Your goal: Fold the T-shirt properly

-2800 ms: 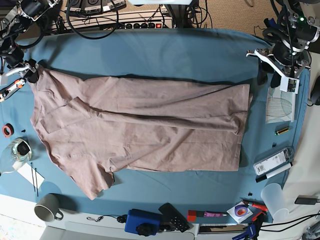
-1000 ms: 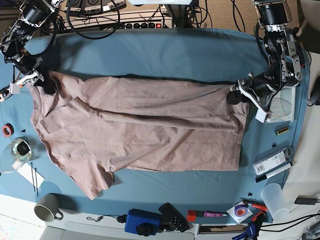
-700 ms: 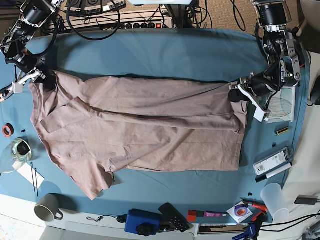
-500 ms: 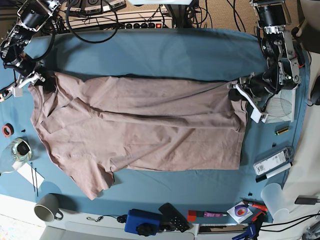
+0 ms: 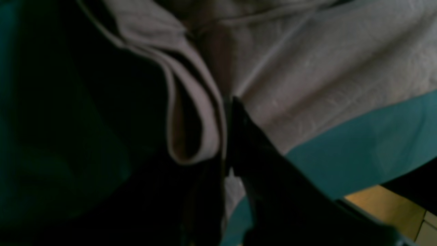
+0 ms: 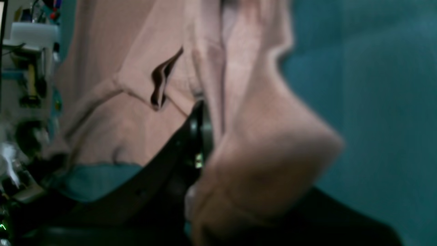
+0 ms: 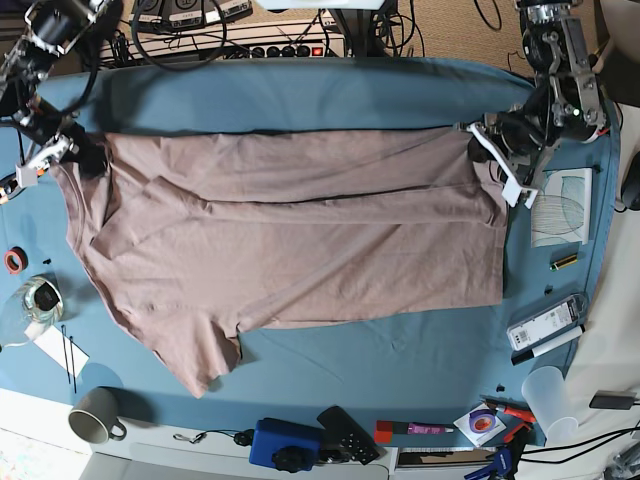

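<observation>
Left pincer (image 7: pixel 482 140): pressed together on the far hem corner of the T-shirt (image 7: pixel 290 230), at the right side of the base view; its wrist view shows dark fingers (image 5: pixel 245 136) closed against a doubled fold of pink cloth (image 5: pixel 191 112), teal cover beneath. Right pincer (image 7: pixel 85 158): likewise pinching the T-shirt, at the far shoulder corner on the left side of the base view; its wrist view shows a dark finger (image 6: pixel 199 130) pressed to a bunched wad of pink fabric (image 6: pixel 266 153). T-shirt: dusty pink, short-sleeved, spread flat across the middle of the worktop, neck end to the left, hem to the right, its far edge drawn into a straight line between the two pincers; one sleeve (image 7: pixel 200 355) juts toward the near-left; long soft creases run along the body. Worktop cover (image 7: pixel 330 95): teal-blue cloth, bare in a band beyond the shirt and in another along the near edge. Surrounding items: grey mug (image 7: pixel 97 414) at the near-left corner; glass jar (image 7: pixel 38 300) and red tape roll (image 7: pixel 14 261) at the left edge; blue box (image 7: pixel 285 443) and black remote (image 7: pixel 347 433) at the near edge; white paper sheet (image 7: pixel 561 206) just right of the left pincer; clear plastic cup (image 7: pixel 550 390) at the near-right.
</observation>
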Motion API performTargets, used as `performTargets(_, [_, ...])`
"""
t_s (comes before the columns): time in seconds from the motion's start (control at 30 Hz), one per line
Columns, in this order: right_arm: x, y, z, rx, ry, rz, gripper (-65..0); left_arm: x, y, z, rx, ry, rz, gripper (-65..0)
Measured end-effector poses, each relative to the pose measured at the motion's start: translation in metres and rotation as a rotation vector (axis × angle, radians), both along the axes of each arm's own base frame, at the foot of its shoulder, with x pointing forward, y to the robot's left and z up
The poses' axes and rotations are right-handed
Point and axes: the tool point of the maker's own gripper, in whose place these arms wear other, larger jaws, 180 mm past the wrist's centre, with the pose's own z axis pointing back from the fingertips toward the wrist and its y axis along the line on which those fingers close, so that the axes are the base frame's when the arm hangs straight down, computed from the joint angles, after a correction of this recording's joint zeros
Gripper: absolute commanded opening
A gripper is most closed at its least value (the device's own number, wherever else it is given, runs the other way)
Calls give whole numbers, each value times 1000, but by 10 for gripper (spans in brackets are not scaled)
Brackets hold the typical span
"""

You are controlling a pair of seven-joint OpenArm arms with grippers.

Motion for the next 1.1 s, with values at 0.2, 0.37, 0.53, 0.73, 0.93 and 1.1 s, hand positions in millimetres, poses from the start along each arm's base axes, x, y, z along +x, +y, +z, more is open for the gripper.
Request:
performTargets(0.2, [-30,6,6,-103,46,79,-650,-15,23,3,25,8,53,-650])
performTargets(0.37, [-49,7,0,-112,89,91,-650,-31,25,0,6,34,40,-650])
performTargets(0.53, [-72,7,-9,-103,145,92,-650,-39,23,-2,-1,55,34,-650])
performTargets(0.73, [-79,8,-11,-94,157,91,-650,-42,23,-2,-3,61,35,-650])
performTargets(0.93, [-75,8,-10,-96,147,91,-650,-45,23,-3,-6,63,37,-650])
performTargets(1.1, [-73,8,-9,-98,143,91,-539,-45,18,-1,4,26,-44,-496])
